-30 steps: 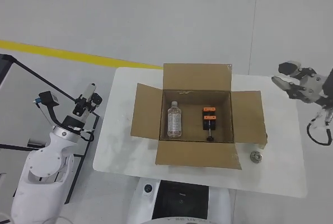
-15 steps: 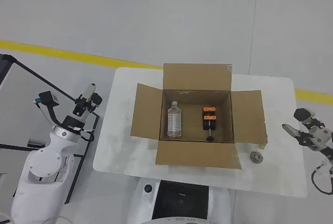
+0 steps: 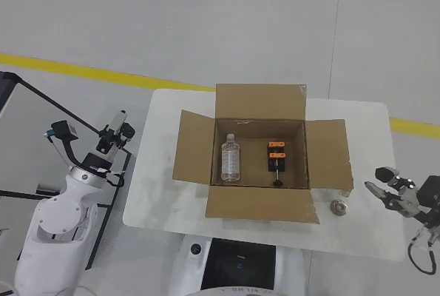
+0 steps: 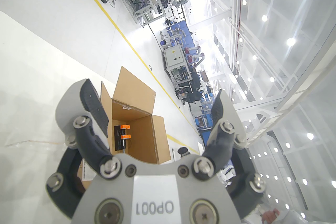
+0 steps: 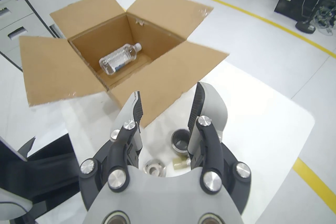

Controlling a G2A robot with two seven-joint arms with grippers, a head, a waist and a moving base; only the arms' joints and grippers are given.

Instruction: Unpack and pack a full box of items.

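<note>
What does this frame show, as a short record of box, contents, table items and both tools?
Box: open cardboard box, flaps spread, on the table
Inside: plastic bottle lying flat; orange-and-black clamp beside it
On table: small metal parts beside the box
Left tool: open, empty, off the table's side
Right tool: open, empty, near the metal parts

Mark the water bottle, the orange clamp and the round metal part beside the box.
water bottle (image 3: 231, 158): top view, middle of its clear body.
orange clamp (image 3: 277, 155): top view, lower orange jaw.
round metal part (image 3: 339, 207): top view, its centre.
</note>
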